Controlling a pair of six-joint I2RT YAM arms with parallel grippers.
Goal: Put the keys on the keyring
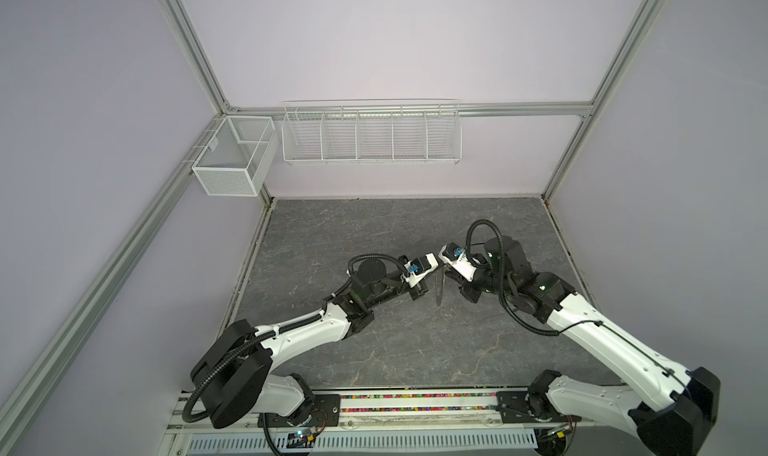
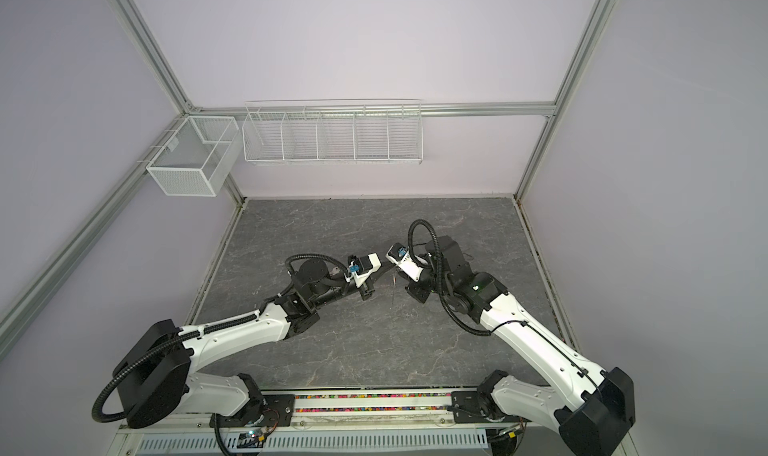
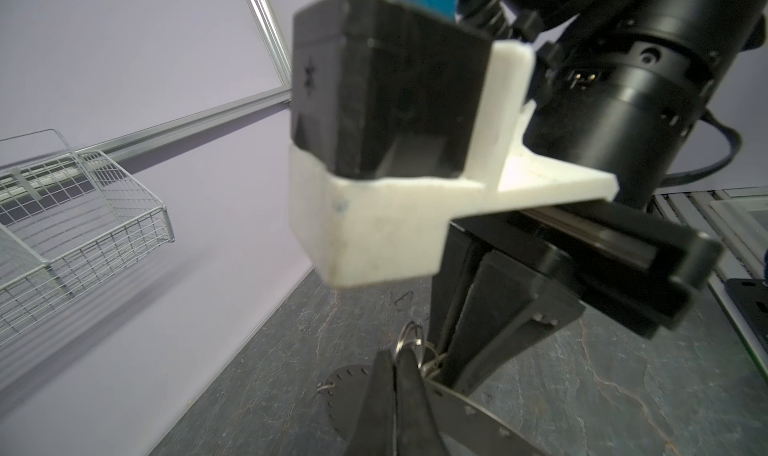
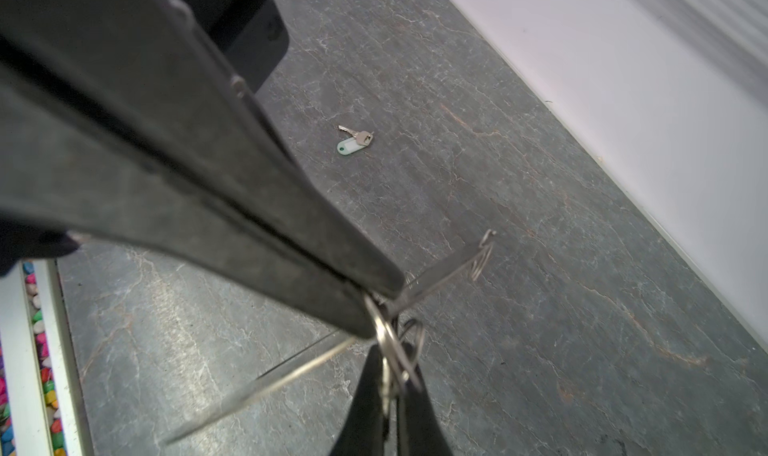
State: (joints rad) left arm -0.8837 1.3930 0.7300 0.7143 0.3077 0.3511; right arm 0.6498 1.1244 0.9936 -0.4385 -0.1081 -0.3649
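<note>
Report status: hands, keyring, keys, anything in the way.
Right hand shut on keyring, held on edge. Left hand shut on small wire ring at its rim. White-tagged key loose on table. Nothing seen in the way.

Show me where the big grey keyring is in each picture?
Top view: the keyring, a thin edge-on sliver mid-table.
Top view: same sliver, mid-table.
Left wrist: bottom edge, holed rim.
Right wrist: thin strip, lower middle.
Shared landmark: grey marbled table.
</note>
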